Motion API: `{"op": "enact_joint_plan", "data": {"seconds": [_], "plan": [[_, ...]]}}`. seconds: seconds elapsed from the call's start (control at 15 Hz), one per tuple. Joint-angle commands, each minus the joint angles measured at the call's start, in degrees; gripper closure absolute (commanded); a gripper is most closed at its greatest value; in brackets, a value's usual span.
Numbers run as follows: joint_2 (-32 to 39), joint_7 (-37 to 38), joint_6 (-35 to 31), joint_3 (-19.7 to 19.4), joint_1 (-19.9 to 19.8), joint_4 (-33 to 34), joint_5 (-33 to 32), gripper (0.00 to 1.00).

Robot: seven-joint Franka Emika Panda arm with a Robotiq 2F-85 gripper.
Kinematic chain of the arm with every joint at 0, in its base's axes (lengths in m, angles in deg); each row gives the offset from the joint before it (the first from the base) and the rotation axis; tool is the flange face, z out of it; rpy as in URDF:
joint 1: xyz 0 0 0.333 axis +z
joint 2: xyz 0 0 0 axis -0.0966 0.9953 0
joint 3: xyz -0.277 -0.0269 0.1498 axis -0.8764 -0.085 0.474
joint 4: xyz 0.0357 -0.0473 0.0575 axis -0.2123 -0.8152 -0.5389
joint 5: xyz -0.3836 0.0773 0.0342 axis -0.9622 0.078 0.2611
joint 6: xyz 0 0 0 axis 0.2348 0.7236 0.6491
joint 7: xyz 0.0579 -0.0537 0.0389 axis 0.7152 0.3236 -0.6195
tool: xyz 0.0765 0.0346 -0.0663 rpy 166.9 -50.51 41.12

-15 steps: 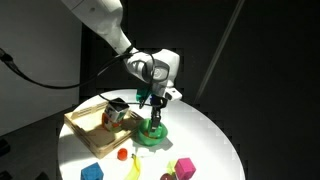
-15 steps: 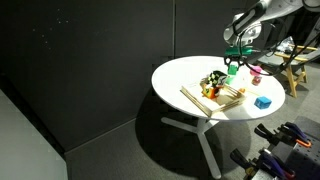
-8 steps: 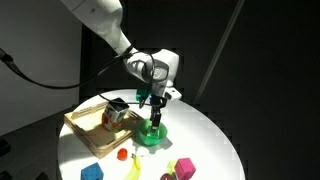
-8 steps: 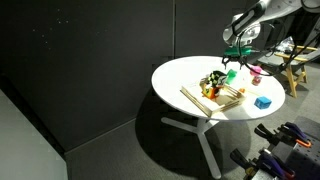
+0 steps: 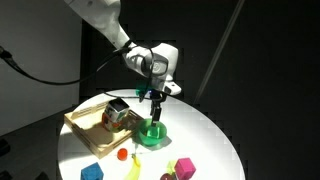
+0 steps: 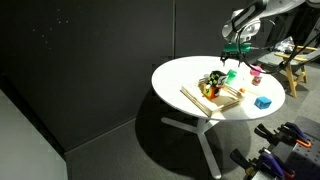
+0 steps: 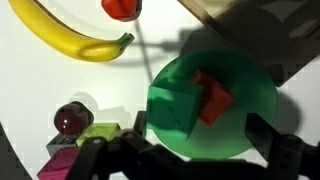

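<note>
Now that the pincer [image 5: 155, 100] has opened and risen, jaws apart and empty: green block [image 7: 172, 108] and red piece [image 7: 212, 98] lie released in green bowl [image 5: 150, 138], on worktop [image 5: 215, 130], directly beneath.

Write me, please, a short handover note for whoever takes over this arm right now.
Gripper: fingers open, holding nothing, hovering just above the green bowl.
In the bowl: a green block and a red block, side by side.
On the table outside the bowl: banana, small red fruit, dark red ball, pink block, blue block. The wooden tray beside the bowl holds more items.
Done: both blocks rest in the bowl, free of the fingers.
Left: possibly the loose pieces; lift clear of the bowl first.
</note>
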Motion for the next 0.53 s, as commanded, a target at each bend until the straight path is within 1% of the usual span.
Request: {"op": "enact_joint_plan", "data": {"seconds": [0.0, 0.47], "plan": [[-5.3, -1.8, 0.7, 0.5, 0.7, -4.1, 0.4, 0.00], [-14.0, -9.9, -0.9, 2.5, 2.4, -12.6, -0.1, 0.00]]}}
